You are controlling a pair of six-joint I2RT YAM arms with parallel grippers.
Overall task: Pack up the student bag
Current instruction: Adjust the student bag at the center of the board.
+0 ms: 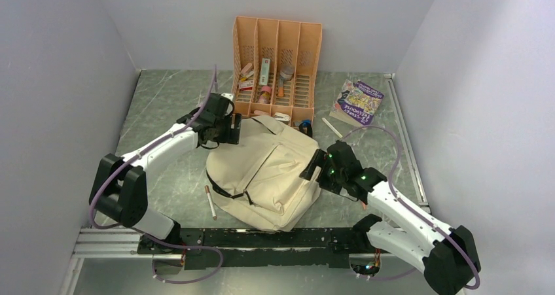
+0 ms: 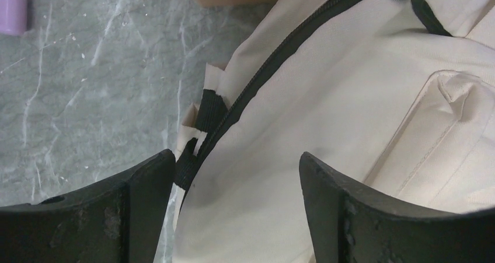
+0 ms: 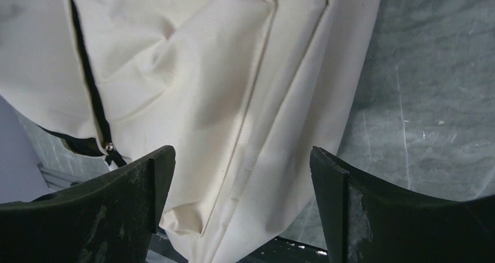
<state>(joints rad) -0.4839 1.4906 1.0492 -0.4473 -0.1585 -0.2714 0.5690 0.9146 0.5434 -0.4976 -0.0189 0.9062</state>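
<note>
The student bag, cream fabric with black zipper trim, lies flat in the middle of the table. My left gripper hovers at its far left corner. In the left wrist view the bag fills the right side, and the left gripper stands open over its black zipper and a strap loop. My right gripper is at the bag's right edge. In the right wrist view that gripper is open, with the bag beneath its spread fingers and nothing pinched. The front pocket's zipper pull shows at the left.
An orange slotted organiser holding several small items stands behind the bag. A colourful book lies at the back right, with a white stick near it. A pen lies left of the bag. Grey walls enclose the table.
</note>
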